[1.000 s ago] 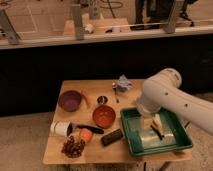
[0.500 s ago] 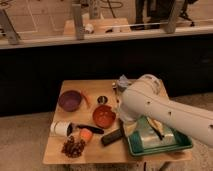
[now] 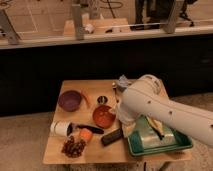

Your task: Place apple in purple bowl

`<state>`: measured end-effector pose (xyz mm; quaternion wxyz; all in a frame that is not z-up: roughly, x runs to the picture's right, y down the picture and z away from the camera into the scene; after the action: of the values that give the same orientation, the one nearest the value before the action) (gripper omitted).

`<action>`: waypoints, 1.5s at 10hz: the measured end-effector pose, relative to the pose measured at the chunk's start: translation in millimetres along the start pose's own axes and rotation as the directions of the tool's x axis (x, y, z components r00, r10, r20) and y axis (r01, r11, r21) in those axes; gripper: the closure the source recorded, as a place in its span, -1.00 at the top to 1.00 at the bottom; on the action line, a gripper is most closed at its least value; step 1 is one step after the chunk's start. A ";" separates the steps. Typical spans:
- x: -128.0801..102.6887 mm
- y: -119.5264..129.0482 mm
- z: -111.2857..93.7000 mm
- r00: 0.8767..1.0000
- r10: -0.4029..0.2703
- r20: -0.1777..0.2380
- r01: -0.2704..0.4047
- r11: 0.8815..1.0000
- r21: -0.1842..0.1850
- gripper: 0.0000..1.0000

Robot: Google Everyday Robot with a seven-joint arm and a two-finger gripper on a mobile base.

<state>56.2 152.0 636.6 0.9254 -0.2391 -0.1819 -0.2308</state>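
Note:
The apple (image 3: 86, 134) is small and orange-red. It lies on the wooden table (image 3: 55, 152) near the front left, between a white cylinder and a dark bar. The purple bowl (image 3: 69, 100) stands at the back left of the table, and I see nothing in it. My white arm (image 3: 155, 107) reaches in from the right across the table's middle. My gripper (image 3: 118, 116) is at the arm's end, well above the table by the right rim of the orange-red bowl (image 3: 103, 116). It is to the right of the apple and apart from it.
A thin orange stick (image 3: 86, 97) lies beside the purple bowl. Dark grapes (image 3: 74, 146) sit at the front left. There are also a white cylinder (image 3: 61, 128), a dark bar (image 3: 112, 136), a small metal cup (image 3: 102, 99) and a green tray (image 3: 165, 145) holding a yellow item at the right.
My arm has swung left from over the green tray to the table's middle, by the orange-red bowl. The objects on the table have not moved.

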 end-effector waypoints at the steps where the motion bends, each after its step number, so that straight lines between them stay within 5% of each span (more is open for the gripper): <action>1: -16.2 -5.7 6.0 0.999 -0.039 0.033 0.039 0.999 -0.008 0.60; 3: -58.8 -22.4 25.1 0.990 -0.112 0.082 0.114 0.993 -0.027 0.60; 6: -107.4 -45.1 71.8 0.981 -0.176 0.084 0.184 0.978 -0.094 0.60; 10: -101.7 -57.8 138.5 0.984 -0.166 0.065 0.175 0.969 -0.177 0.60; 15: -90.6 -77.7 161.9 0.988 -0.130 0.083 0.143 0.973 -0.181 0.60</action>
<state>-95.4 207.5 756.7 0.8740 -0.3195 -0.2080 -0.3013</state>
